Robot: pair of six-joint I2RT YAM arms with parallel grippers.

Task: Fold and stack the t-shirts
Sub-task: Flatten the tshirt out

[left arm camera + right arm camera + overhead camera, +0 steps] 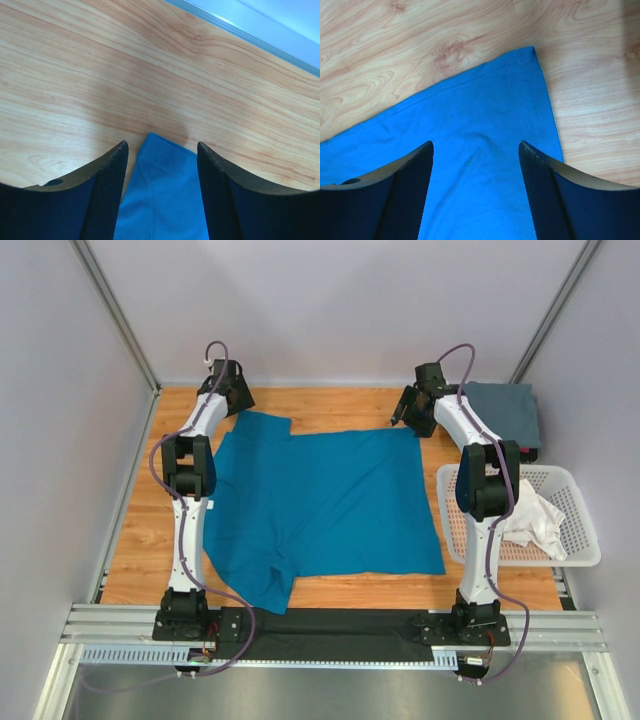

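From above, the two arms reach from the near edge to the far corners of the teal-blue t-shirt, which lies flat on the surface with bare wood beyond. The grey t-shirt lies far right, and the white t-shirt sits in the basket.

On the left wrist, the left tool gapes wide over a shirt corner.

On the right wrist, the right tool gapes wide above the hem corner, holding nothing.

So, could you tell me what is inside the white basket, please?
A crumpled white t-shirt lies in the basket. The right arm crosses its left side, so anything beneath there is hidden.
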